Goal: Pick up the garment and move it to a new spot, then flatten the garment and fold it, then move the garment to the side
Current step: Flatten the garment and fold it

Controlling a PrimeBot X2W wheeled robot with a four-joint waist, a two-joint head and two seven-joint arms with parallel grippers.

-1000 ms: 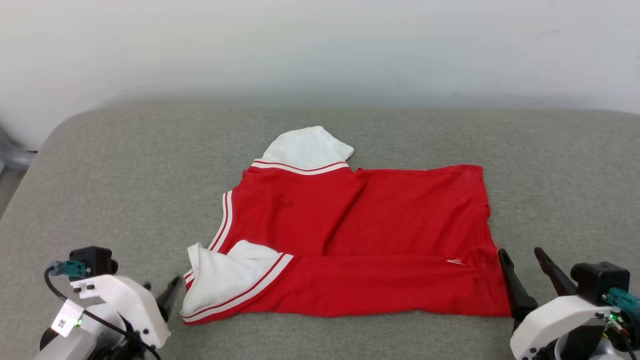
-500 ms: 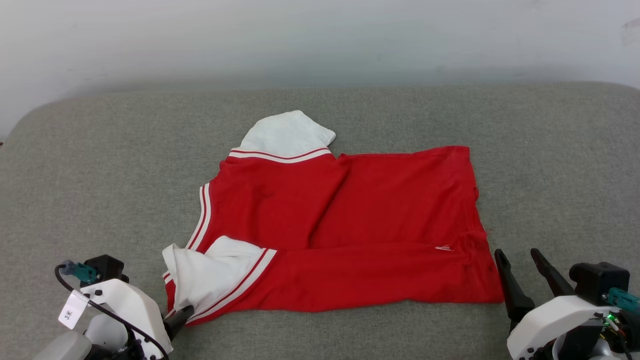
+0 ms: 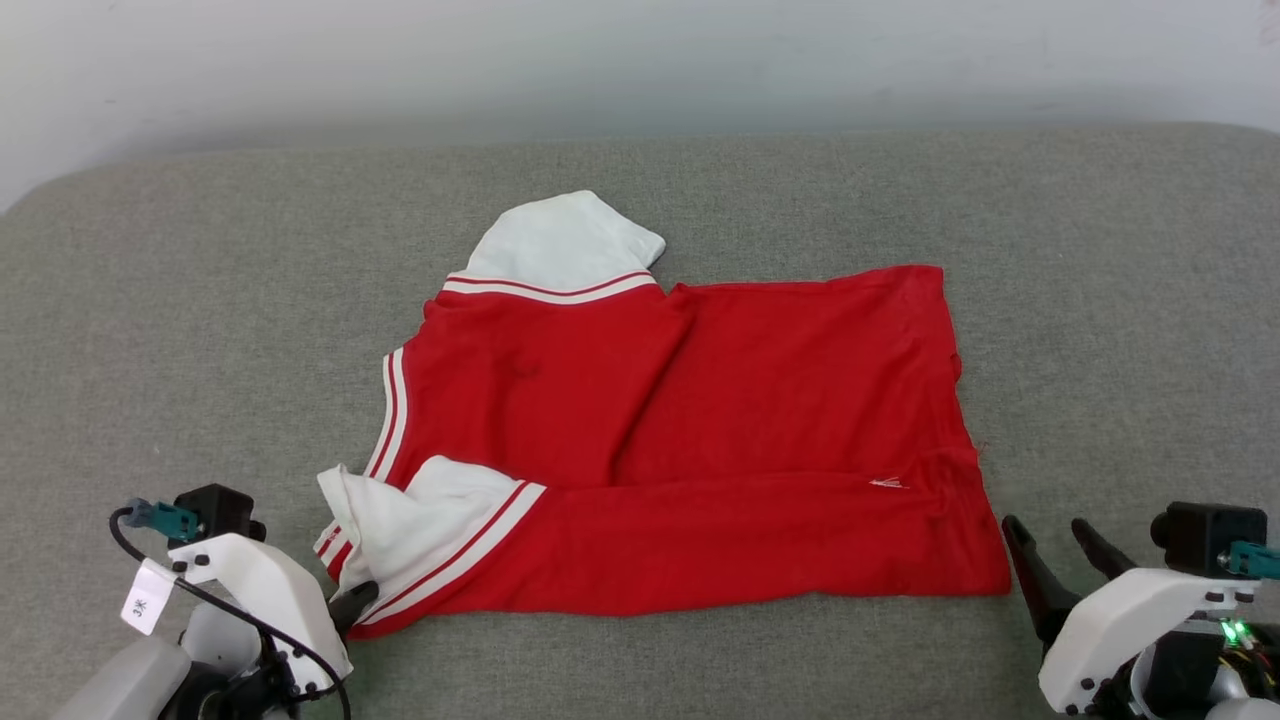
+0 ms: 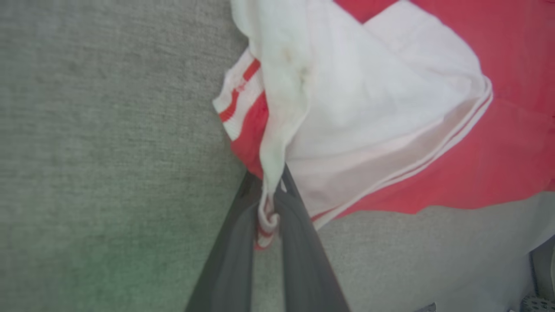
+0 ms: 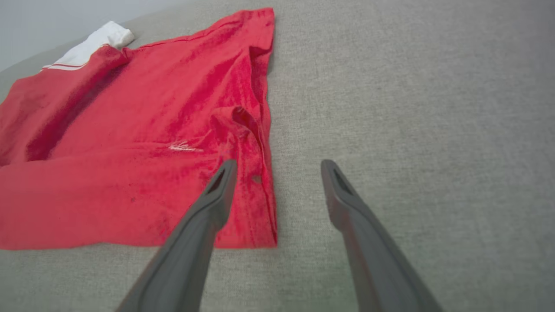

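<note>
- Head view: the garment [image 3: 680, 440] is lying spread mid-cushion [image 3: 200, 300], toward its front edge. Your left hand [image 3: 352, 603] is meeting the white sleeve [image 3: 420, 530], and your right hand [image 3: 1046, 524] is hovering spread just beside the right hem.
- Left wrist view: your left hand [image 4: 269, 190] is pinching the sleeve's striped trim.
- Right wrist view: your right hand [image 5: 278, 167] is gaping, with one finger over the garment's [image 5: 130, 151] corner.

Plain indoor room (type unclear): grey upholstered surface [image 3: 200, 330], white wall [image 3: 640, 60].

garment [image 3: 780, 420]: soft knit cloth, matt, lightly creased
padded surface [image 3: 200, 330]: grey woven cloth, coarse, matt
fingers [image 5: 364, 234]: dark smooth plastic, matt
wrist casing [image 3: 1120, 620]: white smooth plastic, faint sheen
</note>
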